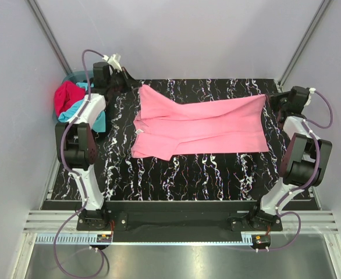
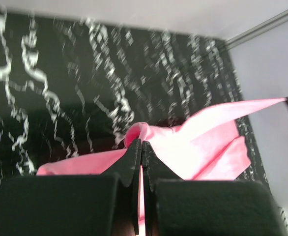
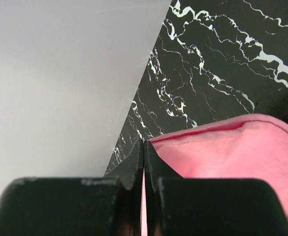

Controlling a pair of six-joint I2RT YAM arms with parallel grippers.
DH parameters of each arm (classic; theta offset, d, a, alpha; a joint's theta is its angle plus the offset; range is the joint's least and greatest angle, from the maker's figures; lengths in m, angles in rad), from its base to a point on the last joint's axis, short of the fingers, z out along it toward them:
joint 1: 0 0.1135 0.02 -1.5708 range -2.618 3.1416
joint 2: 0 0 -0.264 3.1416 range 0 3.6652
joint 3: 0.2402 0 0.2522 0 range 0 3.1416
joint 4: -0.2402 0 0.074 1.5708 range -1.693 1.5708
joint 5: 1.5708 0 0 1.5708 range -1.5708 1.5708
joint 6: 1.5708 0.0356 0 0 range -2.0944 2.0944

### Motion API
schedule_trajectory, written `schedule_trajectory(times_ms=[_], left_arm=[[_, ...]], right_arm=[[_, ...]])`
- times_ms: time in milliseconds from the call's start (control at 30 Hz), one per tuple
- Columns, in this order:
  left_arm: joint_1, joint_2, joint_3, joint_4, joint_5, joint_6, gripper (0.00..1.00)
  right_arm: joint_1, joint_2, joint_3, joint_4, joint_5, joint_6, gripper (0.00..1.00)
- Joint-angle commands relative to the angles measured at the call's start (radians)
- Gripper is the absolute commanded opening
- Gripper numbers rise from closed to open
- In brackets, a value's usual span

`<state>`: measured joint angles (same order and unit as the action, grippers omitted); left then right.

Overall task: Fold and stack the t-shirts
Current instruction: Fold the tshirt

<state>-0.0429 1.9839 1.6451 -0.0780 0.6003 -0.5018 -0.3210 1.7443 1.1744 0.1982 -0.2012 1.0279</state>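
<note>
The light pink t-shirt (image 1: pixel 199 125) lies stretched across the black marbled table (image 1: pixel 205 174). My left gripper (image 1: pixel 134 86) is shut on its far left corner, and in the left wrist view the bunched pink cloth (image 2: pixel 203 137) runs out from between the closed fingertips (image 2: pixel 141 143). My right gripper (image 1: pixel 270 100) is shut on the far right corner. In the right wrist view pink fabric (image 3: pixel 232 152) shows in the slit between the closed tips (image 3: pixel 144 143). A crimson red t-shirt (image 1: pixel 67 96) and a turquoise one (image 1: pixel 73 113) are heaped at the far left.
A teal basket (image 1: pixel 73 77) holds the red and turquoise heap beside the left arm (image 1: pixel 80 136). White walls close in on the table at the back and both sides. The right arm (image 1: pixel 301 154) stands at the table's right edge.
</note>
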Motion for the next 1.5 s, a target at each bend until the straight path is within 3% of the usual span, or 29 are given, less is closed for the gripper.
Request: schedule_trajectory(times_ms=[0, 467, 733, 1000, 1233, 1467], left_arm=[[-0.003, -0.066, 0.051, 0.011, -0.002, -0.001, 0.00], [-0.003, -0.089, 0.087, 0.009, 0.018, -0.006, 0.00], [-0.003, -0.108, 0.122, 0.004, 0.039, -0.011, 0.00], [-0.003, -0.175, 0.001, 0.050, 0.050, -0.043, 0.00], [-0.002, -0.272, -0.145, 0.072, 0.021, -0.066, 0.00], [-0.003, -0.359, -0.333, 0.107, -0.017, -0.078, 0.00]], right_arm=[[-0.003, 0.012, 0.042, 0.049, -0.010, 0.004, 0.00], [-0.006, 0.076, 0.016, 0.317, -0.107, 0.040, 0.00], [-0.007, 0.098, 0.022, 0.360, -0.136, 0.046, 0.00], [-0.007, 0.063, -0.015, 0.316, -0.101, 0.028, 0.00], [-0.013, -0.048, -0.102, 0.175, 0.071, 0.006, 0.00], [-0.018, -0.107, -0.191, 0.115, 0.117, 0.004, 0.00]])
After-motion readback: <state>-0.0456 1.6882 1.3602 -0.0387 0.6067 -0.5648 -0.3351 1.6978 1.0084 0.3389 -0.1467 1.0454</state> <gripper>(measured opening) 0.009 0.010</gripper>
